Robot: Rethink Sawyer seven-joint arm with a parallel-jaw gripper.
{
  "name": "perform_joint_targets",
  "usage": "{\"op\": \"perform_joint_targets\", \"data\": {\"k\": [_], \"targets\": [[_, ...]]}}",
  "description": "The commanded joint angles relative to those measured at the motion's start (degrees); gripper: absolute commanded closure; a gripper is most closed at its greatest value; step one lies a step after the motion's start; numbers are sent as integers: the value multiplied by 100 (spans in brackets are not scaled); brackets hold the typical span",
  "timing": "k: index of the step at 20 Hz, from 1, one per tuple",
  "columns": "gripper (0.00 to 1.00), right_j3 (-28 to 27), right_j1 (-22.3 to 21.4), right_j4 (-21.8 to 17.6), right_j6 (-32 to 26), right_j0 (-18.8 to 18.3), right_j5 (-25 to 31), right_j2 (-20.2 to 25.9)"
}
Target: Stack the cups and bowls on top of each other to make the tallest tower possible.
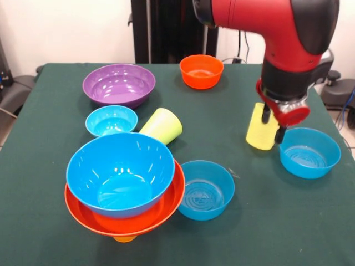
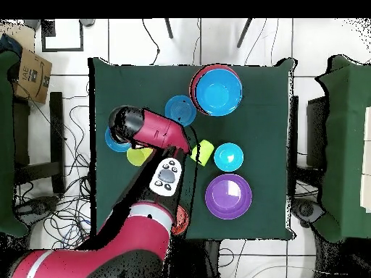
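Front view: the gripper (image 1: 273, 124) is seen open at the pale yellow cup (image 1: 261, 128), which is tilted and appears clear of the green table (image 1: 277, 221), just beside a medium blue bowl (image 1: 309, 152) at the picture's right. The tower (image 1: 125, 185) stands at the near left: the large blue bowl (image 1: 120, 173) is nested in the wider large orange bowl (image 1: 133, 221), and a sliver of the orange cup (image 1: 125, 239) shows beneath. A 2nd medium blue bowl (image 1: 206, 190) sits touching or just beside the tower's right rim. The lime green cup (image 1: 162, 126) lies on its side behind the tower, beside the small blue bowl (image 1: 111, 120). The large purple bowl (image 1: 118, 85) and the small orange bowl (image 1: 201, 71) are placed toward the far edge, well apart from each other. In the overhead view the yellow cup (image 2: 138, 155) is partly covered by the arm (image 2: 156, 134).
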Motion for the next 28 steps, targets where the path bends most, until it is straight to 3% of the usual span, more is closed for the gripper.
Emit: {"op": "perform_joint_targets", "data": {"k": [1, 10, 19, 23, 28], "targets": [[0, -386, -480, 22, 1198, 109, 1057, 227], [0, -336, -504, 32, 1069, 33, 1151, 235], [0, -208, -206, 14, 936, 21, 590, 273], [0, -242, -166, -117, 907, 70, 881, 202], [0, -310, -70, -203, 818, 62, 856, 160]]}}
